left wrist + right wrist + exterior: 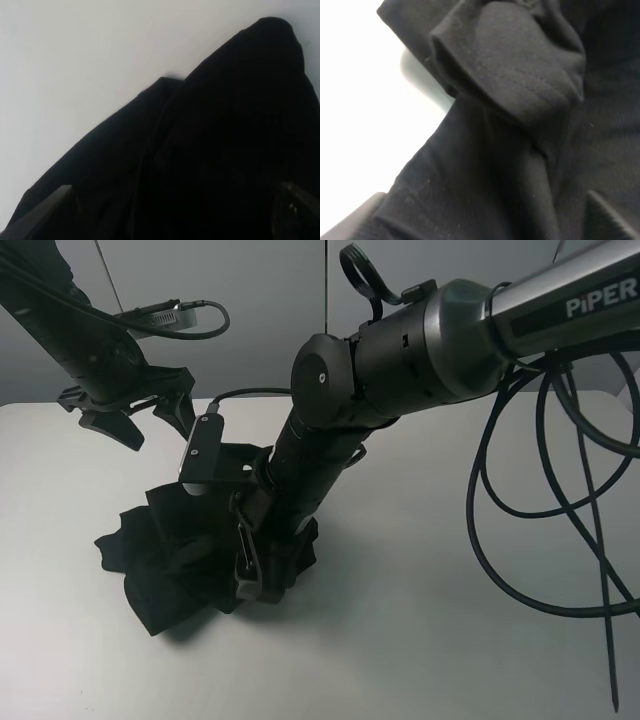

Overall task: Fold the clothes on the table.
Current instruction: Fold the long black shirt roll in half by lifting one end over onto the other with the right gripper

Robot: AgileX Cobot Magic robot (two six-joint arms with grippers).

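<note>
The clothes are one black shirt [170, 560] lying crumpled in a heap on the white table [420, 640], left of centre. My right arm reaches across from the right, and my right gripper [245, 585] is pushed down into the heap's right side. In the right wrist view its fingers [355, 217] stand apart with folds and a hem of the shirt [510, 75] between them. My left gripper [155, 425] hangs open above and behind the heap, holding nothing. Below its spread fingers [50, 202], the left wrist view shows the shirt [225, 125]. No print or label is visible.
Black cables [560, 490] loop down from the right arm over the table's right side. The right arm's wrist camera [205, 455] sits just above the heap. Bare table [75, 60] surrounds the shirt, and a grey wall stands behind.
</note>
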